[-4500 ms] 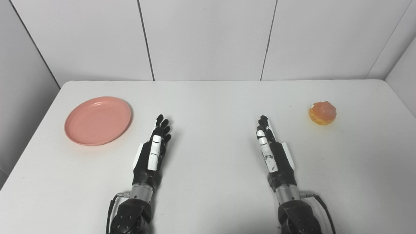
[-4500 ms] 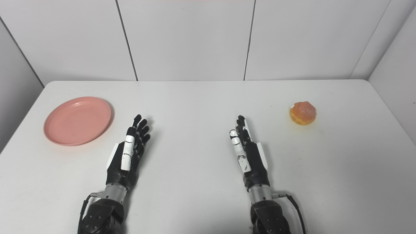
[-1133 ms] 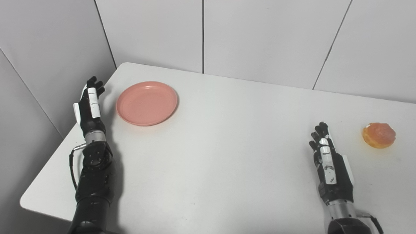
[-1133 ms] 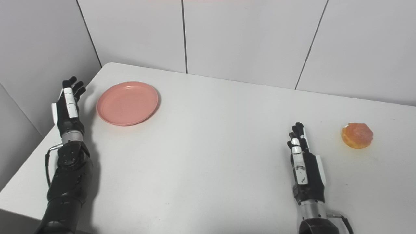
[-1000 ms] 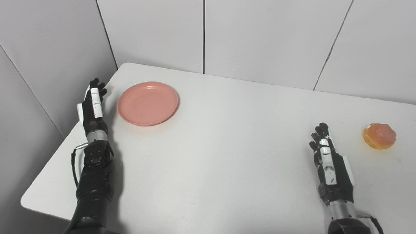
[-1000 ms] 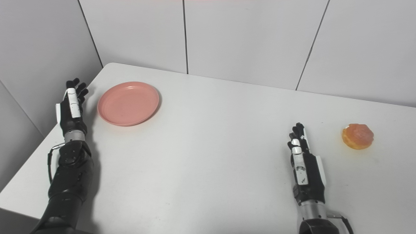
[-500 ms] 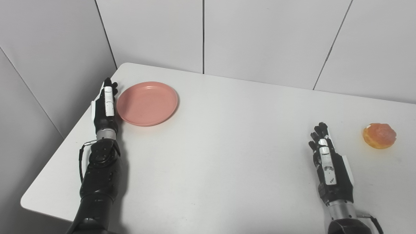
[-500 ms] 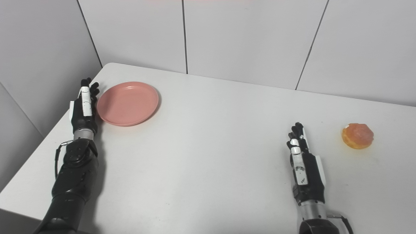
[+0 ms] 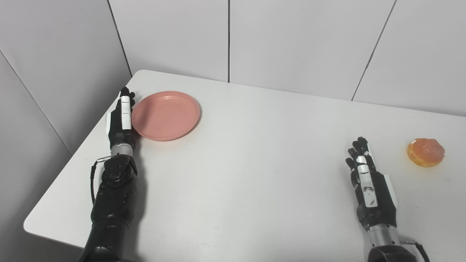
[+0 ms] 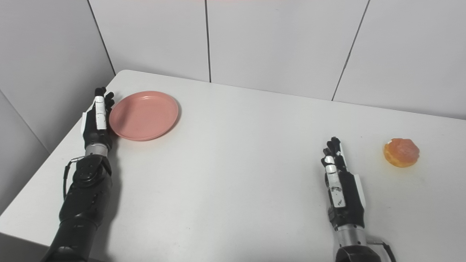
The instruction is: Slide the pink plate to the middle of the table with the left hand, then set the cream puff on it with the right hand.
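Note:
The pink plate (image 9: 165, 114) lies empty near the table's far left corner. My left hand (image 9: 122, 118) stands on edge right against the plate's left rim, fingers straight, open and holding nothing. The cream puff (image 9: 426, 152), golden orange, sits alone at the right side of the table. My right hand (image 9: 369, 185) rests open on the table, fingers straight, well to the left of the puff and a little nearer to me.
The white table (image 9: 255, 163) has its left edge (image 9: 76, 153) just beside my left arm, and grey wall panels (image 9: 291, 40) close behind its far edge. A wide stretch of bare tabletop lies between plate and puff.
My left hand moved from right of the plate to the plate's left rim. The plate looks barely shifted. The right hand and the puff stayed put.

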Motion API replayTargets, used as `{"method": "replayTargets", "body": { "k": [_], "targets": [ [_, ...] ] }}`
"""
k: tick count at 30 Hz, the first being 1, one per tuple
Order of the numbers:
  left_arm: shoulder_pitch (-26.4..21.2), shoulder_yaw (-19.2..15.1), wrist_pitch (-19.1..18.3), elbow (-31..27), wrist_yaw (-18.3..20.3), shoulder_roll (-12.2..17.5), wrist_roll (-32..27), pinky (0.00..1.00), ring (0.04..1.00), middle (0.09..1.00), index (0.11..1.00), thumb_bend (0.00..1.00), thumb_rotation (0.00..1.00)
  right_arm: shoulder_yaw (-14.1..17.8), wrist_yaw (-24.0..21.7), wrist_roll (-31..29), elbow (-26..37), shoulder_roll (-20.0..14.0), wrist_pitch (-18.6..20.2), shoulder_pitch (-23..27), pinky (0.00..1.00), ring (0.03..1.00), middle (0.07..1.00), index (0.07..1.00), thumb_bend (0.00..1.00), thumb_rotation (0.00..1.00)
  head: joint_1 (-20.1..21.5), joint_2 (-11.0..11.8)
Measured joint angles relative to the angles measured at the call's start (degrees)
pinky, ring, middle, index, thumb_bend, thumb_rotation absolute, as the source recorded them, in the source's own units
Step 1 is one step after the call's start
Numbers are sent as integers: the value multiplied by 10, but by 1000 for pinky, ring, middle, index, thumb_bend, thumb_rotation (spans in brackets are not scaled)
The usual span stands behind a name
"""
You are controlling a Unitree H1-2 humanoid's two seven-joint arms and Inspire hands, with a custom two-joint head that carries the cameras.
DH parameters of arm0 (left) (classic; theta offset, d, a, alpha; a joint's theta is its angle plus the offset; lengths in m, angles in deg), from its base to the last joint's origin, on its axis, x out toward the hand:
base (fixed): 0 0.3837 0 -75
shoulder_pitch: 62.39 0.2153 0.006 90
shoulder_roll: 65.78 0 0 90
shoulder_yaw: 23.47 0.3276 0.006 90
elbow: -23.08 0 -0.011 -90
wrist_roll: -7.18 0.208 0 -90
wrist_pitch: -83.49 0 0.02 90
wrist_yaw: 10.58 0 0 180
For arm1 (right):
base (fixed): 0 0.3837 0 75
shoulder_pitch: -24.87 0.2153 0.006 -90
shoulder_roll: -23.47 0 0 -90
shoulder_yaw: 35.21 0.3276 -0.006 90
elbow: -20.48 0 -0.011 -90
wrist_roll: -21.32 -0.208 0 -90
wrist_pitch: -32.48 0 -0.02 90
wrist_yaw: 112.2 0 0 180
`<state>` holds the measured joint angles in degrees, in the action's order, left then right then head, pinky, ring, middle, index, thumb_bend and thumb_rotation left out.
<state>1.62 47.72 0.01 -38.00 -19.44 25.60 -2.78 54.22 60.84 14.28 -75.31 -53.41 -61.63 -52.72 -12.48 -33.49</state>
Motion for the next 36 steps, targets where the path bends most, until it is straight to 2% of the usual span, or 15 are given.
{"method": "replayTargets", "body": {
  "k": [8, 11, 17, 25, 36],
  "targets": [
    [8, -1, -19, -26, 11, -13, -26, 947, 918, 901, 902, 883, 1000, 1, 1, 5, -1, 0, 0, 0, 1000, 1000, 1000, 999, 644, 885, 0, 1],
    [9, 1, -27, -35, 19, -16, -38, 940, 912, 892, 898, 889, 1000, 1, 1, 5, 0, 0, 0, 0, 1000, 1000, 1000, 987, 674, 877, 0, 0],
    [11, 15, -32, -47, 32, -31, -48, 944, 919, 896, 900, 866, 1000, 1, 3, 7, 0, 0, 0, 0, 1000, 1000, 1000, 979, 673, 885, 0, 0],
    [22, 39, -38, -68, 44, -35, -45, 961, 933, 906, 916, 837, 1000, 1, 3, 8, 0, 1, 0, 0, 1000, 1000, 1000, 987, 668, 886, 1, -2],
    [35, 67, -70, -113, 55, -58, -42, 959, 931, 908, 912, 805, 1000, 1, 4, 10, 0, 1, 1, 0, 1000, 1000, 998, 977, 642, 881, 5, -4]
  ]
}}
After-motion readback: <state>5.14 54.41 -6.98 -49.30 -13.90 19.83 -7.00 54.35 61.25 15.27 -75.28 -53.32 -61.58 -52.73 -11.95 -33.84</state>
